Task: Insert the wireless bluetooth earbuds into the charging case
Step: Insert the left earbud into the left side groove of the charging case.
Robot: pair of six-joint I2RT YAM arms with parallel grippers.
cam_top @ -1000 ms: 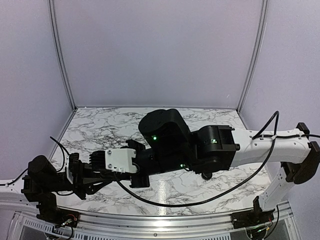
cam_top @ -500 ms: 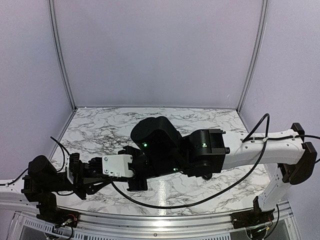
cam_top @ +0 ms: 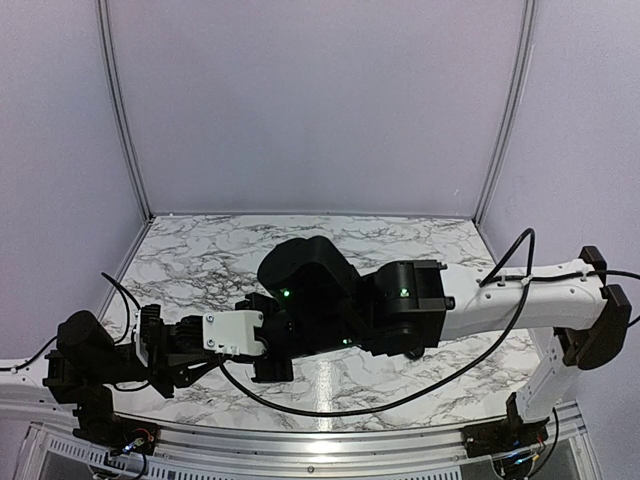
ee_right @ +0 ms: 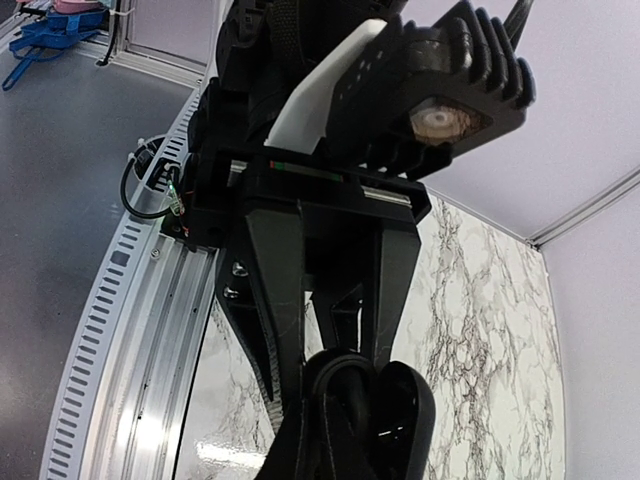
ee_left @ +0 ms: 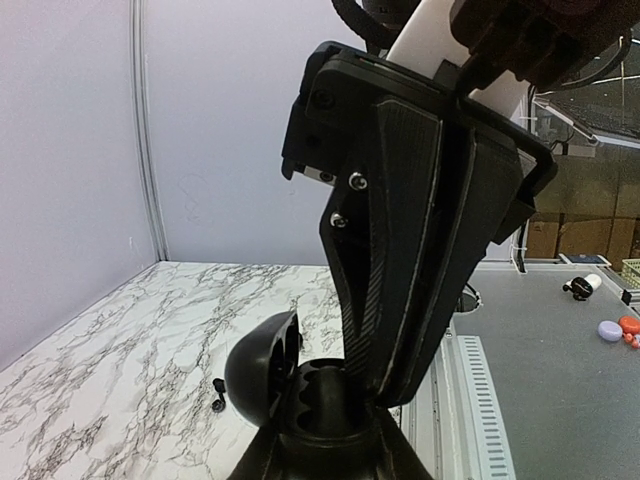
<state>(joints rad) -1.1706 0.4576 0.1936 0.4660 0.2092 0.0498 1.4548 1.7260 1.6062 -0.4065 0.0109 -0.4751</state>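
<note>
Black charging case is held open above the near left part of the marble table, its rounded lid swung back to the left in the left wrist view. Left pincer grips the case from below, fingers closed narrow against the body on both sides. Right pincer comes down from above with its ribbed fingers drawn almost together, only a thin seam between them, tips inside the case's open cavity. Cannot tell whether anything is pinched between those tips; they are hidden in the black well. One tiny black earbud lies on the table just left of the lid, apart from both pincers. Other earbuds not made out.
</note>
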